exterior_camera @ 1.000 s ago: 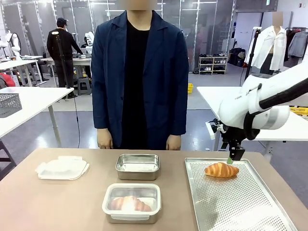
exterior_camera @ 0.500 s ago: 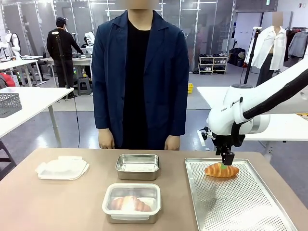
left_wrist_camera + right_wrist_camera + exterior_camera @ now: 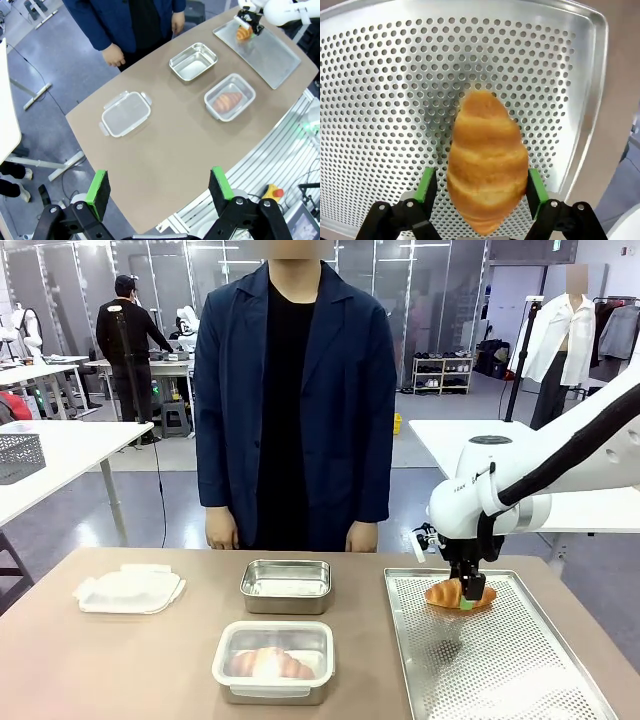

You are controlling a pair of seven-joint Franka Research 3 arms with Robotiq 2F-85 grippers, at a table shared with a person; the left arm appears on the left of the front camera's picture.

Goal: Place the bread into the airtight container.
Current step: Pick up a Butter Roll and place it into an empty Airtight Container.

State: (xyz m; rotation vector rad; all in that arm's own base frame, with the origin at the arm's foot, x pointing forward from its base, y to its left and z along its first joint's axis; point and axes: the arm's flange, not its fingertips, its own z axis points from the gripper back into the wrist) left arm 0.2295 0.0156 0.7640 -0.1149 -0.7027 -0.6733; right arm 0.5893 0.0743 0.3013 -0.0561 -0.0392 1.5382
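1. Bread (image 3: 438, 594), a golden croissant, is lying on the perforated metal tray (image 3: 500, 660). It's up near the tray's far edge, over on the right side of the bench (image 3: 120, 660).
2. Down on it are the right fingers (image 3: 466, 592), one on each side of the bread. In the right wrist view the green pads (image 3: 428, 184) sit apart with the croissant between them. One pad looks like it's touching the crust, while the other has a thin strip of tray showing next to it. So they're straddling it, not clamped as far as I can see.
3. Left of the tray, near the middle of the bench, sits the open steel container (image 3: 286, 586), and it's empty.
4. Just in front of that, on the robot's side, there's a second container (image 3: 273, 662) with another croissant inside and what looks like a clear lid on top.
5. Off on the left side of the bench lies a loose plastic lid (image 3: 130, 589), well apart from both containers.
6. High above the bench hang the left fingers (image 3: 160, 189), spread wide and holding nothing.
7. At the far side a person in a dark blue jacket stands behind the open steel container, each hand (image 3: 218, 531) down by their side.
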